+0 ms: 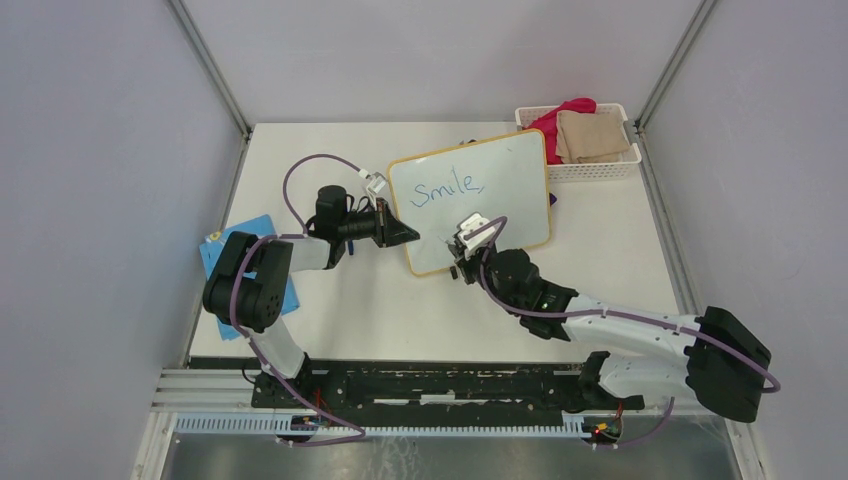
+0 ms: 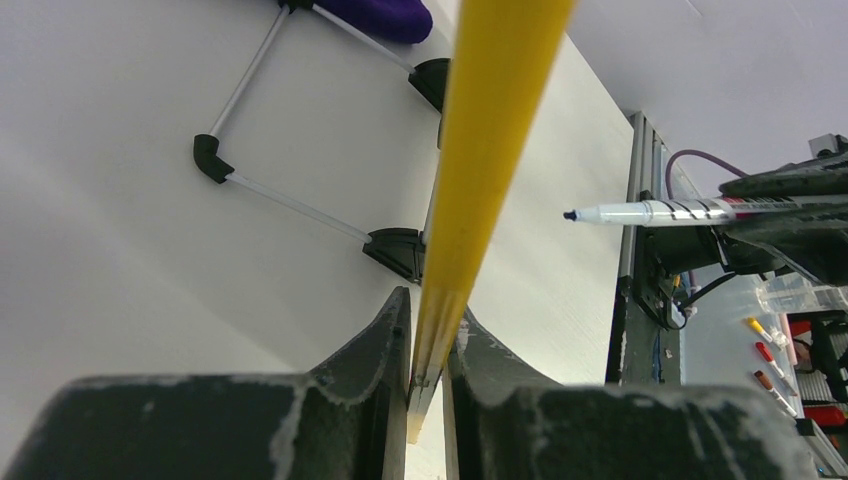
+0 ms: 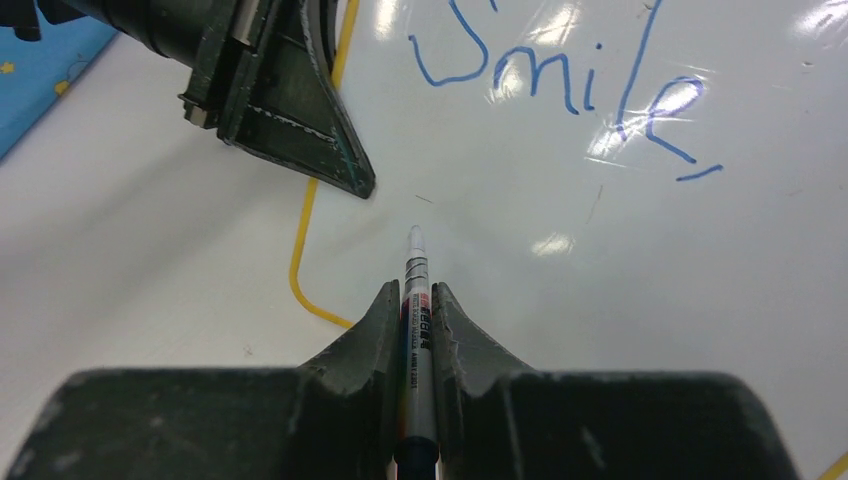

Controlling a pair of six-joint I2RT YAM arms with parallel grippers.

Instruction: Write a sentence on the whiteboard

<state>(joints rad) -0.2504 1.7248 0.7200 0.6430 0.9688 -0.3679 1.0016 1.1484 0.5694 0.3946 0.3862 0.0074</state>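
The whiteboard (image 1: 510, 215), white with a yellow frame, lies tilted mid-table. The sentence (image 1: 448, 187) reads "Smile," in blue on its upper part, also plain in the right wrist view as the sentence (image 3: 570, 85). My left gripper (image 1: 412, 237) is shut on the board's left edge; the yellow frame (image 2: 490, 130) runs between its jaws (image 2: 428, 310). My right gripper (image 1: 462, 245) is shut on a marker (image 3: 416, 290). Its tip points at the bare whiteboard (image 3: 560, 280) below the word, near the lower left corner. Whether the tip touches cannot be told.
A white basket (image 1: 600, 170) with folded cloths stands at the back right. A blue patterned card (image 1: 250, 235) lies at the left edge under the left arm. The board's wire stand with black feet (image 2: 210, 158) and a purple object (image 2: 385, 15) show behind the board.
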